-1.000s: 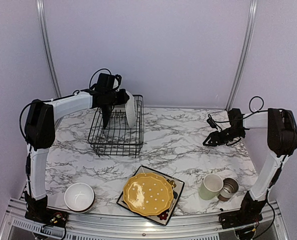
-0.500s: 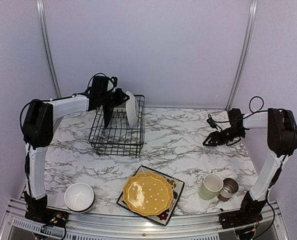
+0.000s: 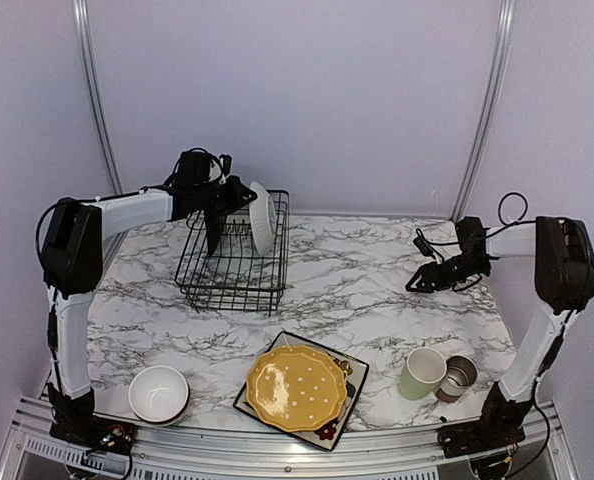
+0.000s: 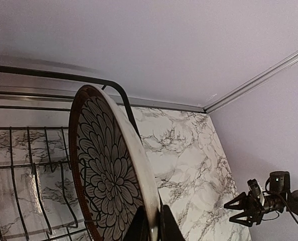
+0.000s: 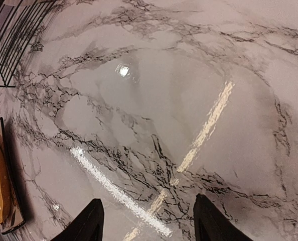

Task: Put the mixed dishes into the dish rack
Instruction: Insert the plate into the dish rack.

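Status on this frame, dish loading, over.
Left gripper shut on patterned dish, on edge inside dish rack. Right gripper open above the table. Yellow plate, white bowl, mug, cup not yet loaded. No obstruction seen.

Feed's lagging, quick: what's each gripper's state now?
Left gripper: closed on the round white plate with black floral pattern.
Right gripper: open, empty.

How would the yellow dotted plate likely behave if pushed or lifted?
The yellow plate looks rigid and glossy, so probably slippery when pinched. It lies on the black square plate, so a push may slide it off or drag both.
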You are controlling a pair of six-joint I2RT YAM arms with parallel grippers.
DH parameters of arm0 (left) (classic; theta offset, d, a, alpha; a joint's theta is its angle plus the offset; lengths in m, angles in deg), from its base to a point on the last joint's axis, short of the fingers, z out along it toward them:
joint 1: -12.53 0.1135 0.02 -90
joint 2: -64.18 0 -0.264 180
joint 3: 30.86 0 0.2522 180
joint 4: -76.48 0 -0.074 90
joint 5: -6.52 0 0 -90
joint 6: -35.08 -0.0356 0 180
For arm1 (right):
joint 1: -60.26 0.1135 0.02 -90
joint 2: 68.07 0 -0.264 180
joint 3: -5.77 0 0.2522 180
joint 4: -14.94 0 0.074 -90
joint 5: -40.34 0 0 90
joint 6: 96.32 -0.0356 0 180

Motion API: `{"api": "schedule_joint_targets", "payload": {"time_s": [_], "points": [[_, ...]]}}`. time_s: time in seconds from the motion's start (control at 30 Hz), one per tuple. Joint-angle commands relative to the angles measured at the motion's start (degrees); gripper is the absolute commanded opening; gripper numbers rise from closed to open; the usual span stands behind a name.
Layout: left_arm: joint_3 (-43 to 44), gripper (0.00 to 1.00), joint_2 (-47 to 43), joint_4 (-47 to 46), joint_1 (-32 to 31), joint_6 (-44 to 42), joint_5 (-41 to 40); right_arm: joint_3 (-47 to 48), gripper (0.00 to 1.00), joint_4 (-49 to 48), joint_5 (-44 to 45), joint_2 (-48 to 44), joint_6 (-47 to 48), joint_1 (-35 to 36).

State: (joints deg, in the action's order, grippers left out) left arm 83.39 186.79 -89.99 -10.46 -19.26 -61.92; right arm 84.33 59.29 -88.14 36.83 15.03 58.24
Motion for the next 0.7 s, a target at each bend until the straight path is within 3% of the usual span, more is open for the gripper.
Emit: {"api": "schedule_joint_targets", "payload": {"time_s": [0.0,0.27,0.4,0.57,0.67], "points": [[0.85,0.0,-5.7,-8.31,1.52,-0.98,0.28,1.78,0.59,0.7,-0.54,-0.31,0.72,0.34],[1.35,0.0,-3.25,-4.85,1.59,-4.39,-3.64,1.8,0.59,0.7,-0.54,-0.23,0.8,0.33],[3.08,0.3,-2.15,-1.49,1.58,-6.93,-6.31,1.83,0.59,0.79,-0.63,-0.09,0.8,0.3],[3.38,0.39,-3.59,3.0,1.49,-10.61,-12.13,1.91,0.6,0.79,-0.63,0.2,0.8,0.42],[4.68,0.5,-4.21,6.9,1.52,-12.73,-15.86,2.13,0.6,0.87,-0.59,0.61,0.8,0.65]]}}
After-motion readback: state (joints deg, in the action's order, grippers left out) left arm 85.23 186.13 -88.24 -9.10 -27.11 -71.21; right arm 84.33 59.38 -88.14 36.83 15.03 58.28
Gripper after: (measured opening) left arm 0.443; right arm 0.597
